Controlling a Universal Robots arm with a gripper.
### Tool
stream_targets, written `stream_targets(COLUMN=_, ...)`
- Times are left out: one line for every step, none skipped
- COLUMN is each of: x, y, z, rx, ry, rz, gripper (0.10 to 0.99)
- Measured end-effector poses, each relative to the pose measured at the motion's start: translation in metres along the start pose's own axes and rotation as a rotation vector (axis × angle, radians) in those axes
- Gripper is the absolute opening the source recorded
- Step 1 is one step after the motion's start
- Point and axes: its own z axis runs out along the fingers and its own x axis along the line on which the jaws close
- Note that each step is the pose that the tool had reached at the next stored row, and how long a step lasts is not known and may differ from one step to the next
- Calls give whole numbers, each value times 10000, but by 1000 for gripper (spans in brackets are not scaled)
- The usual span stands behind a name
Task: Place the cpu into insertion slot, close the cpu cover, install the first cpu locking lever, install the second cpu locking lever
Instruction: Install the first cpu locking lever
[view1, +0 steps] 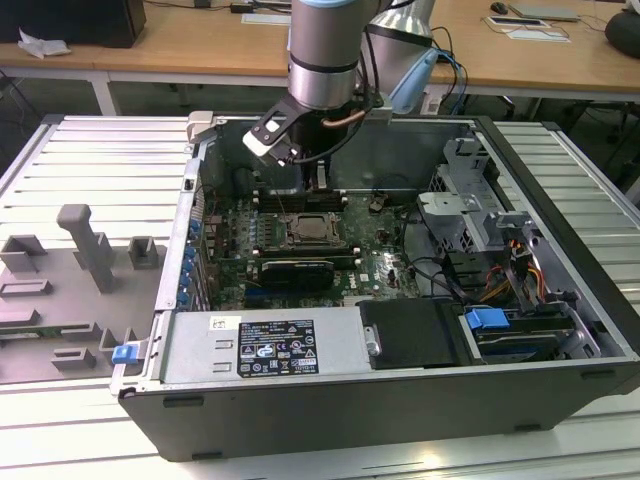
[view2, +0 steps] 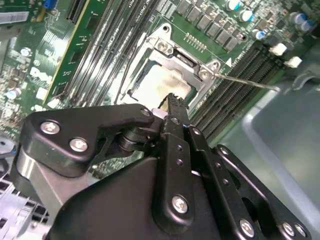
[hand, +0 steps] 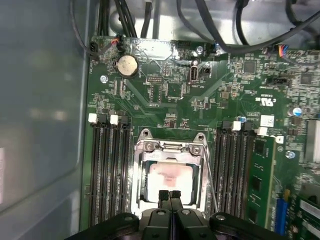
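We see the gripper (hand: 170, 194) pinched tight, fingers together on nothing, tips clear of the cpu cover (hand: 170, 146). It lies flat round the cpu (hand: 172, 176), seated in its socket. Beyond, a locking lever (view2: 250, 83) juts over the memory slots (view2: 250, 60).

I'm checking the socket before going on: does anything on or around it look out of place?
One thin silvery wire lever juts away from the square silvery metal cover frame, out over the black memory slots, rather than lying along it, so it looks unlatched. The pale silver-tan square chip has a pinkish smear.
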Motion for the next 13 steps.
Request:
stream_targets(x=4, y=0, z=-39, rx=1, ry=-10, rz=0, gripper=106)
stream_targets(x=7, y=0, z=-61, rx=2, ry=-27, rz=0, gripper=106)
stream_targets(x=14, y=0, z=-109, rx=4, ry=-71, rz=0, gripper=106)
stream_targets(x=22, y=1, z=-150, rx=7, ry=-114, rz=0, gripper=106)
stream_targets(x=36, y=1, z=-187, rx=0, ry=-192, rz=0, gripper=106)
stream_targets(x=36, y=1, z=-192, rx=-15, ry=-197, rz=-1, gripper=106)
stream_targets(x=37, y=2, z=-192, rx=-32, ry=-198, rz=-45, gripper=106)
stream_targets(x=36, y=1, z=-193, rx=-30, ry=-200, rz=-163, gripper=106)
stream_targets(x=36, y=1, z=-193, rx=-29, ry=-201, rz=-337, gripper=106)
stream_targets(x=36, y=1, z=-193, rx=-27, ry=-202, rz=-599, gripper=106)
stream_targets(x=36, y=1, z=-193, rx=-25, ry=-204, rz=-789, gripper=106)
stream_targets(x=36, y=1, z=-193, rx=-23, ry=-204, rz=-1040, gripper=106)
stream_targets(x=36, y=1, z=-193, rx=-21, ry=-206, rz=-1242, gripper=106)
